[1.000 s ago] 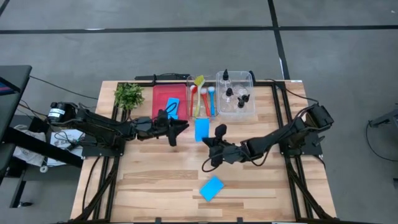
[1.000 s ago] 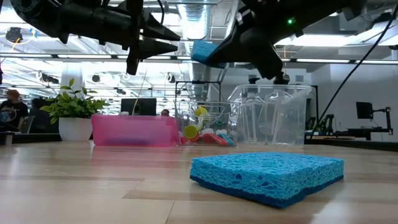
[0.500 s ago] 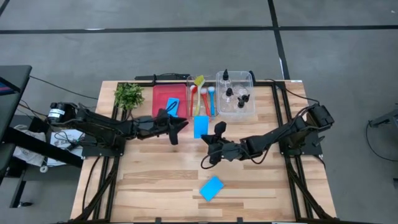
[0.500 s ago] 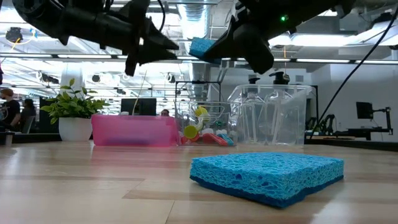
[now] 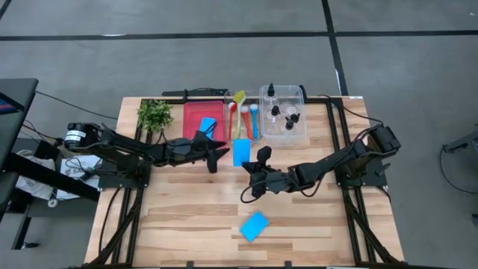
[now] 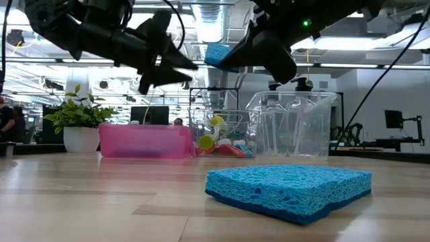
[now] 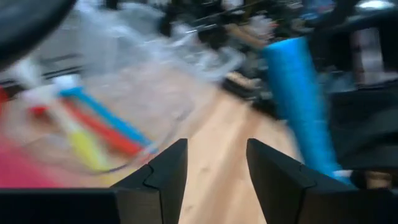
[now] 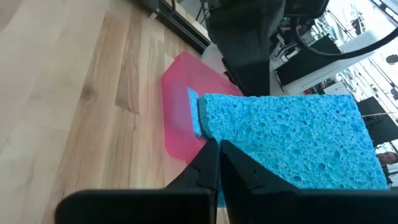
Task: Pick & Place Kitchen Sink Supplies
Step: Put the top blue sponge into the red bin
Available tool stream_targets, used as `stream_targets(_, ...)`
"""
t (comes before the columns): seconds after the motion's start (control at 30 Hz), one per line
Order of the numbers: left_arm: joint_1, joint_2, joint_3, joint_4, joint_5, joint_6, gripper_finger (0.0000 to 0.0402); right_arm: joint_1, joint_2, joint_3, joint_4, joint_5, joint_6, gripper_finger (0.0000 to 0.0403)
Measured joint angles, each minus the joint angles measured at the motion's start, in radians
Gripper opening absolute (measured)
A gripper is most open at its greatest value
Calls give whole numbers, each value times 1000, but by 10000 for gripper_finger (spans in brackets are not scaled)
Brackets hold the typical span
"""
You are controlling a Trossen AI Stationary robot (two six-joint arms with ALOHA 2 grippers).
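My right gripper (image 5: 252,169) is shut on a flat blue sponge (image 5: 241,152), raised high over the table's middle; the low view shows that sponge (image 6: 218,52) well above the wood. My left gripper (image 5: 219,153) hangs open and empty just left of it, the fingers (image 7: 165,177) pointing at the held sponge (image 7: 298,93). A second sponge (image 5: 254,225) lies flat on the table near the front. A third sponge (image 5: 207,125) lies in the red tray (image 5: 196,113). Red, blue and yellow-green brushes (image 5: 243,112) lie in a clear tray. Black-capped bottles (image 5: 278,112) stand in a clear bin. My right gripper pinches the sponge's edge (image 8: 214,134) between its two shut fingers (image 8: 202,163), at the end nearest the wrist. The fingers reach in from the table's right, slanting from the near side. The sponge is lifted clear and sticks out beyond the fingertips toward the far edge.
A leafy plant sprig (image 5: 154,113) stands at the far left of the table. The trays and the bin (image 5: 299,101) line the far edge. Bare wood lies between the arms and the front sponge (image 6: 289,188).
My left gripper has moved toward the table's right, closer to the held sponge, and has tipped a little. My right gripper has carried the sponge slightly toward the far edge and then held still.
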Motion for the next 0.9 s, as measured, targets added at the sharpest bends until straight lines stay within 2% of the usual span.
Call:
stream_targets(0.13, -2, -3, 0, 68, 98, 18, 167, 0, 0, 0, -2, 2, 0, 0)
stream_targets(0.47, -10, -68, 1, 81, 96, 64, 167, 0, 0, 0, -29, 6, 0, 0)
stream_targets(0.9, -11, -69, 1, 78, 110, 53, 167, 1, 0, 0, -27, 6, 1, 0)
